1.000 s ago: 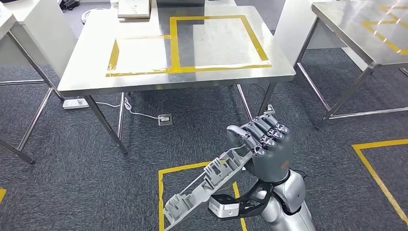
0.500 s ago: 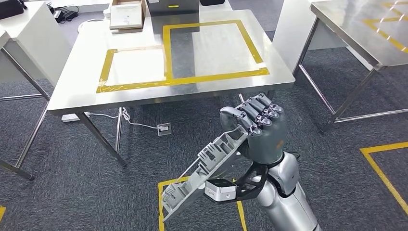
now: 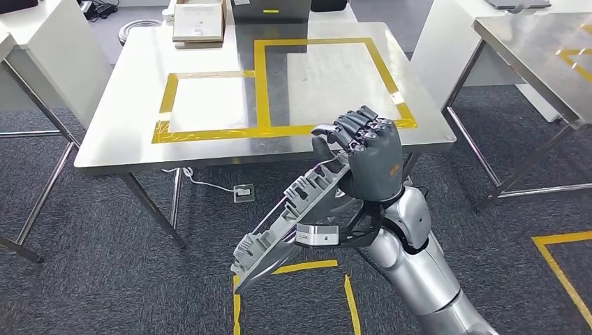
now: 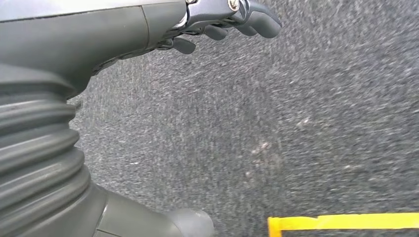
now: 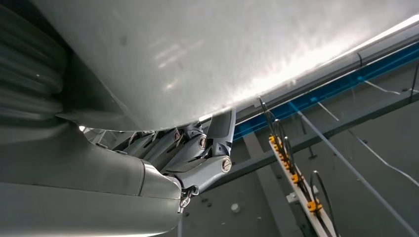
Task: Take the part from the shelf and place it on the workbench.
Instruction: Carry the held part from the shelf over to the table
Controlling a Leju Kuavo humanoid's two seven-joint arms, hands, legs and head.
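My right hand (image 3: 366,164) grips one end of a long grey ribbed plastic part (image 3: 300,209), which slants down and to the left from the hand. The hand hovers at the front edge of the steel workbench (image 3: 132,125), just before the yellow tape rectangles (image 3: 279,129). In the right wrist view the part's smooth grey face (image 5: 197,59) lies across the hand, with the fingers (image 5: 197,153) wrapped against it. My left hand (image 4: 148,29) hangs over grey carpet, fingers (image 4: 247,15) loosely apart and holding nothing.
A flat cardboard box (image 3: 199,21) and a dark box (image 3: 271,8) sit at the workbench's far edge. A second steel table (image 3: 537,49) stands to the right, a white cabinet (image 3: 42,42) to the left. A floor socket (image 3: 243,192) with cable lies under the bench. Yellow floor tape (image 3: 307,269) marks the carpet.
The whole view has shifted as the camera came closer to the workbench. My right hand has risen with the part, from over the floor to the bench's front edge.
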